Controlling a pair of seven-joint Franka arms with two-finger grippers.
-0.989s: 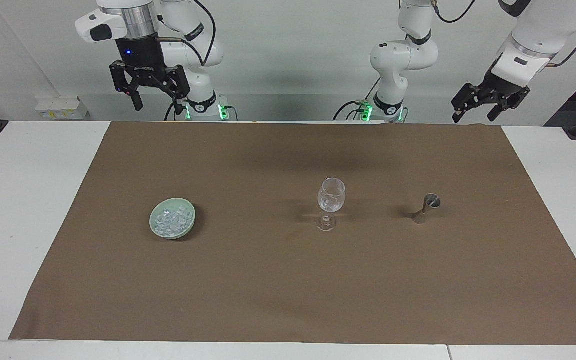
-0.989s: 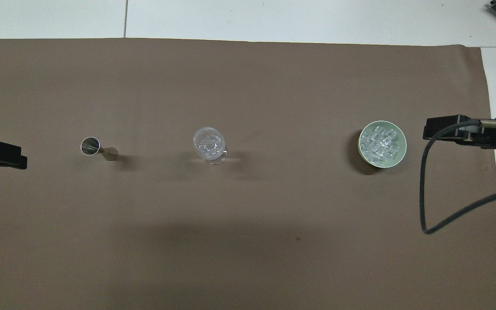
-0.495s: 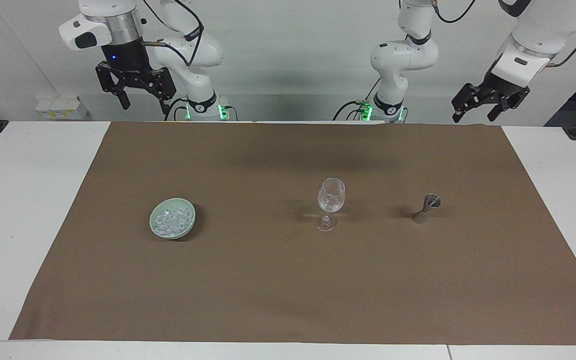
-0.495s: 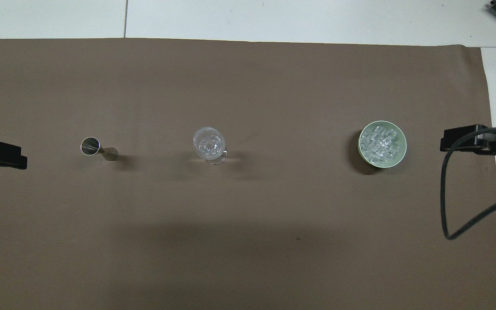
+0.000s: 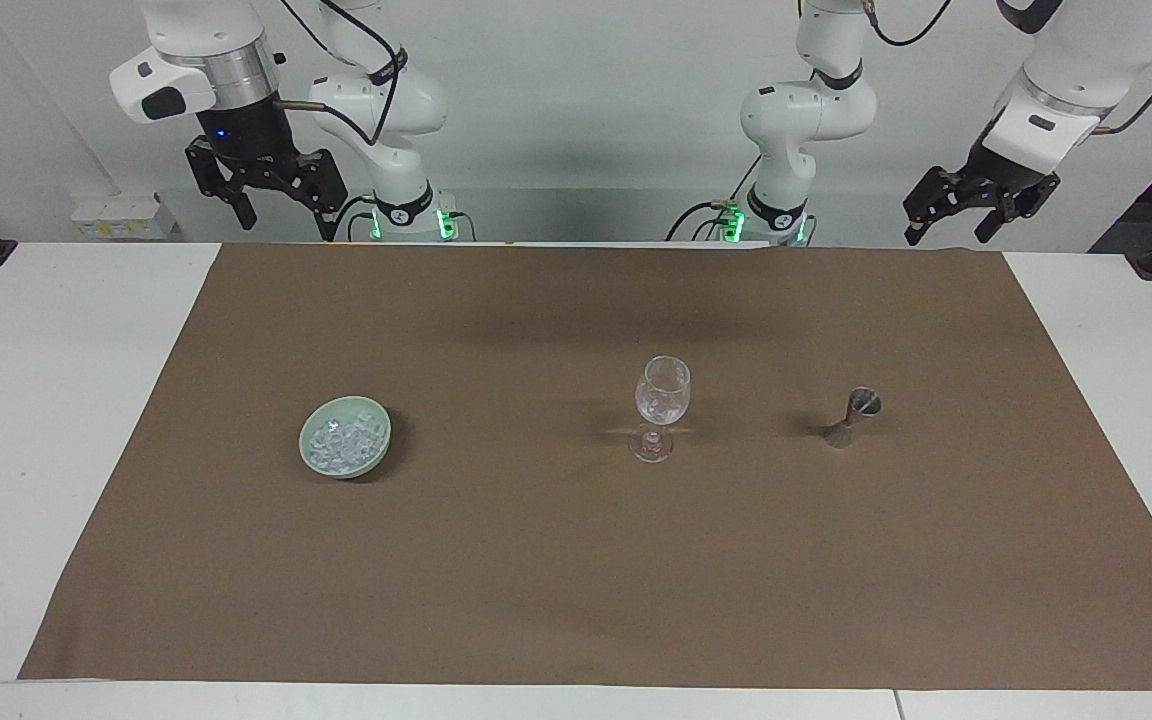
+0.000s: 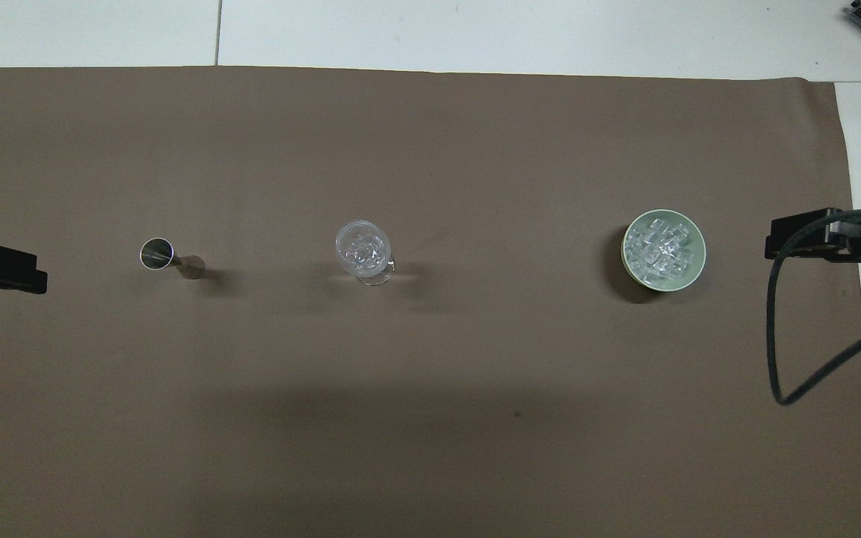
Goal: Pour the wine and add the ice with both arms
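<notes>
White walls frame your table [image 5: 56, 400], its brown cloth [image 5: 576, 560] set out in a row so each arm has its own job. The ice [image 5: 343, 443], small clear-to-whitish cubes, heaps in a pale green bowl [image 5: 372, 463] toward the right arm's end. A stemmed glass [image 5: 662, 402] stands mid-row, a metal measuring cup [image 5: 854, 418] toward the left arm's end. Your right hand [image 5: 263, 192] and left hand [image 5: 971, 208] hang raised at the robots' edge, fingers apart, holding nothing.

My white tabletop [image 5: 56, 400] carries a brown cloth [image 5: 576, 580]; on the cloth stand a stemmed glass [image 5: 661, 405], with a steel jigger [image 5: 854, 417] and a green bowl [image 5: 311, 452] flanking the glass.
</notes>
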